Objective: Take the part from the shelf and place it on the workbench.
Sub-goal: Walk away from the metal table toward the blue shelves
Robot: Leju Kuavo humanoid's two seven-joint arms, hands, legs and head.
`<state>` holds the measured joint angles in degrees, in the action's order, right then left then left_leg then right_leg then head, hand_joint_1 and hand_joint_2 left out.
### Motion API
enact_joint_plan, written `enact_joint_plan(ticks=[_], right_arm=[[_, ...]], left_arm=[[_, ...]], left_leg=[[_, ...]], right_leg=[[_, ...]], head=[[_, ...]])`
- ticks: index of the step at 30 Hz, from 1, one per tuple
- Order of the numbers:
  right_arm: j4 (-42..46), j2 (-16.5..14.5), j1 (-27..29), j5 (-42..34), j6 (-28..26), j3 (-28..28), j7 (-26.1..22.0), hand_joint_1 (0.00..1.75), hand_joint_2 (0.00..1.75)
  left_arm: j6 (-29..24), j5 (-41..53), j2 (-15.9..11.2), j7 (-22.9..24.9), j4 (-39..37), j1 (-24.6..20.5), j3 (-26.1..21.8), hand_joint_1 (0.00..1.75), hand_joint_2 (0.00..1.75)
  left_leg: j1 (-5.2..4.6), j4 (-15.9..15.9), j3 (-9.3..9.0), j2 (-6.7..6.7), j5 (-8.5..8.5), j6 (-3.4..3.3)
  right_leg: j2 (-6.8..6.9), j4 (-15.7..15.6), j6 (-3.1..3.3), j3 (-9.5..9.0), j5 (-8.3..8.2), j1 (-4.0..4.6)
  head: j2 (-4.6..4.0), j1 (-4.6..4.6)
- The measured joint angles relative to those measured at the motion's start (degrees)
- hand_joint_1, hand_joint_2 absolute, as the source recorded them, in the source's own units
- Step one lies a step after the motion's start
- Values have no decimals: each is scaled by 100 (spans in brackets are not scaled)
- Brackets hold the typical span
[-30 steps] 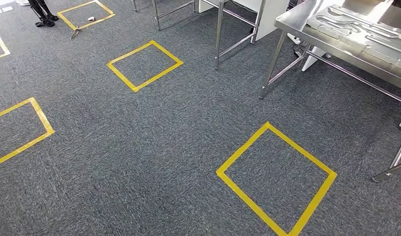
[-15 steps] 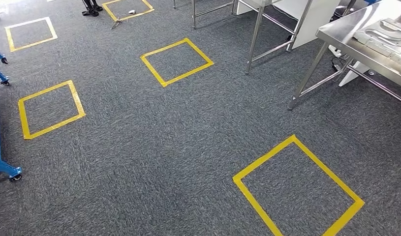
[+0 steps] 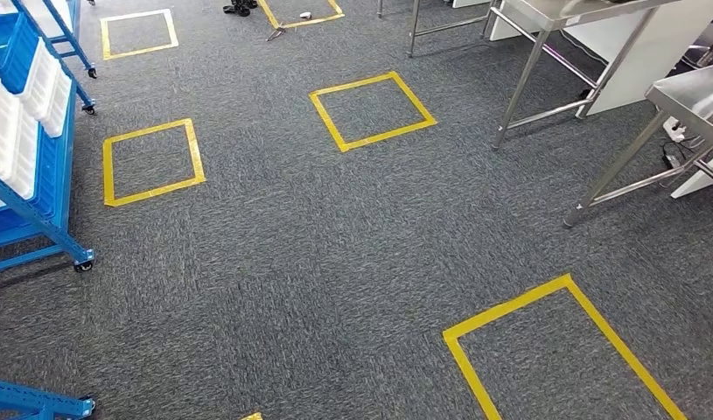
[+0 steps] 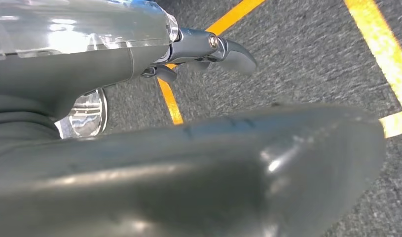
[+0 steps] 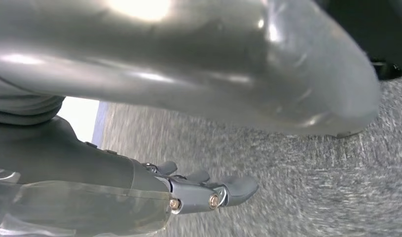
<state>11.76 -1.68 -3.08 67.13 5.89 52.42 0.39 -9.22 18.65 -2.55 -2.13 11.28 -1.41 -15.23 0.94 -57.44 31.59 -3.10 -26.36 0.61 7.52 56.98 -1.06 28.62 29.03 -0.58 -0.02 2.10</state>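
We are looking down at grey carpet with a blue shelf (image 3: 38, 188) at our left and steel benches at our right.

We are counting five yellow tape squares (image 3: 373, 110) plus a scrap at the bottom edge, two steel tabletops (image 3: 695, 92), and one blue shelf carrying white trays (image 3: 24, 105); we cannot tell what lies in them, nor pick out the part. Compared with half a second ago, the whole view is shifting: the shelf is coming in, the tabletops are sliding off right. The left robot hand (image 4: 208, 52) and right robot hand (image 5: 203, 190) are hanging over the carpet, fingers apart, holding nothing.
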Motion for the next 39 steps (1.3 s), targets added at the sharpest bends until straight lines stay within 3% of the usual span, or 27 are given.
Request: enact_joint_plan(ticks=[1, 3, 4, 5, 6, 7, 8, 9, 10, 12, 14, 16, 18, 20, 22, 23, 24, 25, 26, 27, 29, 31, 33, 35, 37, 38, 39], right_arm=[[0, 32, -10, 87, 11, -86, -15, 0, 0], [-1, 88, -7, 243, 46, -251, -35, 0, 0], [-1, 112, 5, 310, 61, -320, -39, 0, 0], [-2, 132, 18, 374, 72, -384, -41, 0, 0], [-2, 151, 31, 431, 75, -443, -40, 0, 0], [-2, 162, 39, 482, 75, -493, -38, 0, 0], [-2, 172, 42, 533, 75, -541, -36, 0, 0], [-2, 175, 42, 571, 74, -583, -33, 0, 0], [-2, 179, 40, 608, 73, -625, -31, 0, 0], [-4, 204, 36, 672, 68, -712, -34, 0, 0], [-7, 229, 23, 707, 62, -781, -48, 0, 0], [-9, 218, -8, 683, 56, -820, -57, 0, 0], [-9, 191, -23, 610, 33, -836, -45, 0, 0], [-9, 162, -12, 415, -54, -816, 16, 0, 0], [-9, 131, -12, 25, -213, -696, 107, 0, 0], [-9, 114, -18, -244, -313, -580, 138, 0, 0], [-9, 94, -30, -554, -436, -421, 147, 0, 0], [-8, 70, -45, -926, -600, -217, 131, 0, 0], [-5, 54, -61, -1325, -796, 19, 91, 0, 0], [-1, 35, -80, -1733, -1011, 300, 33, 0, 0], [8, 6, -127, -2358, -1337, 876, -90, 0, 0], [9, -22, -178, -2620, -1453, 1349, -155, 0, 0], [9, -36, -198, -2667, -1461, 1658, -173, 0, 0], [8, -55, -190, -2671, -1436, 1862, -178, 0, 0], [7, -81, -177, -2676, -1384, 1996, -192, 0, 0], [7, -92, -173, -2671, -1364, 2040, -205, 0, 0], [7, -101, -170, -2656, -1351, 2070, -222, 0, 0]], left_arm=[[4, -3, 28, -9, 0, 6, 0, 0, 0], [-17, -2, 80, -44, 0, -3, 0, 0, 0], [-41, -1, 105, -73, 0, -15, 0, 0, 0], [-77, -1, 125, -113, 0, -30, 0, 0, 0], [-118, -2, 145, -160, 0, -42, -1, 0, 0], [-159, -4, 166, -209, 0, -46, -1, 0, 0], [-200, -8, 185, -260, 0, -43, -2, 0, 0], [-235, -16, 200, -302, 0, -38, -3, 0, 0], [-262, -32, 218, -348, 0, -35, -8, 0, 0], [-279, -84, 270, -451, 0, -41, -31, 0, 0], [-243, -126, 310, -543, -1, -50, -56, 0, 0], [-185, -125, 304, -593, -2, -29, -70, 0, 0], [-141, -117, 278, -618, -2, -7, -82, 0, 0], [-140, -145, 237, -612, -2, -25, -103, 0, 0], [-177, -195, 192, -584, -2, -41, -156, 0, 0], [-202, -220, 174, -561, -2, -37, -187, 0, 0], [-228, -238, 155, -536, -2, -25, -215, 0, 0], [-253, -254, 135, -507, -2, -12, -240, 0, 0], [-269, -268, 127, -474, -2, -2, -264, 0, 0], [-280, -280, 118, -444, -2, -1, -291, 0, 0], [-279, -294, 112, -397, -2, -4, -337, 0, 0], [-269, -291, 107, -368, -2, 8, -366, 0, 0], [-263, -275, 108, -354, -2, 19, -384, 0, 0], [-257, -248, 109, -352, -2, 10, -396, 0, 0], [-231, -206, 109, -356, -2, -1, -403, 0, 0], [-205, -182, 108, -358, -2, 0, -404, 0, 0], [-178, -157, 108, -360, -2, 4, -404, 0, 0]], left_leg=[[3, 14, -4, 63, 13, -41], [20, 45, -12, 191, 54, -119], [15, 47, 2, 250, 67, -146], [1, 46, 18, 322, 75, -169], [-16, 45, 29, 400, 80, -186], [-34, 43, 33, 482, 83, -196], [-53, 42, 32, 567, 84, -202], [-69, 41, 23, 645, 85, -204], [-86, 41, 11, 727, 85, -205], [-114, 29, 9, 877, 79, -193], [-111, 14, 36, 998, 77, -162], [-100, 10, 60, 1062, 77, -112], [-102, -188, 155, 822, -67, -47], [-77, -831, 468, 485, -435, 34], [-19, -1499, 811, 382, -692, 122], [11, -1583, 855, 360, -664, 163], [41, -1429, 774, 326, -530, 201], [68, -1079, 588, 257, -330, 237], [86, -670, 378, 106, -161, 257], [95, -334, 204, -24, -31, 242], [89, -79, 83, -145, 29, 137], [78, -92, 104, 2, 35, 14], [77, -63, 111, 132, 63, -69], [67, -44, 132, 259, 93, -126], [34, -45, 162, 409, 107, -159], [14, -46, 165, 491, 109, -167], [-4, -47, 157, 576, 110, -171]], right_leg=[[-60, 21, -42, -12, 35, -17], [-377, 324, -99, 107, 267, -50], [-567, 641, -110, 256, 453, -57], [-672, 1050, -109, 467, 647, -56], [-717, 1431, -102, 672, 791, -53], [-732, 1675, -89, 821, 832, -46], [-741, 1742, -67, 892, 767, -35], [-757, 1583, -33, 852, 595, -19], [-817, 1230, 19, 720, 343, 4], [-1078, 450, 149, 409, -56, 49], [-1200, 91, 221, 265, -169, 82], [-1060, 19, 238, 225, -187, 74], [-915, -81, 273, 164, -223, 38], [-745, -125, 297, 132, -225, 24], [-561, -122, 288, 124, -203, 15], [-479, -119, 270, 118, -187, 3], [-404, -110, 243, 103, -168, -15], [-335, -93, 208, 83, -141, -36], [-277, -63, 163, 65, -107, -44], [-220, -24, 113, 51, -65, -40], [-114, 26, 28, 25, -3, -7], [-28, 25, -38, -14, 27, -21], [-243, 188, -94, 31, 189, -65], [-600, 801, -107, 323, 567, -78], [-721, 1559, -83, 721, 862, -70], [-733, 1727, -60, 828, 854, -65], [-748, 1663, -27, 824, 721, -56]], head=[[0, 0], [0, 0], [0, 0], [0, 0], [0, 0], [0, 0], [0, 0], [0, 0], [0, 0], [0, -1], [0, -1], [0, 0], [0, 0], [0, 0], [0, 0], [0, 0], [0, 0], [0, 0], [0, 0], [0, -2], [0, -4], [0, -4], [0, -4], [0, -4], [0, -4], [0, -4], [0, -4]])
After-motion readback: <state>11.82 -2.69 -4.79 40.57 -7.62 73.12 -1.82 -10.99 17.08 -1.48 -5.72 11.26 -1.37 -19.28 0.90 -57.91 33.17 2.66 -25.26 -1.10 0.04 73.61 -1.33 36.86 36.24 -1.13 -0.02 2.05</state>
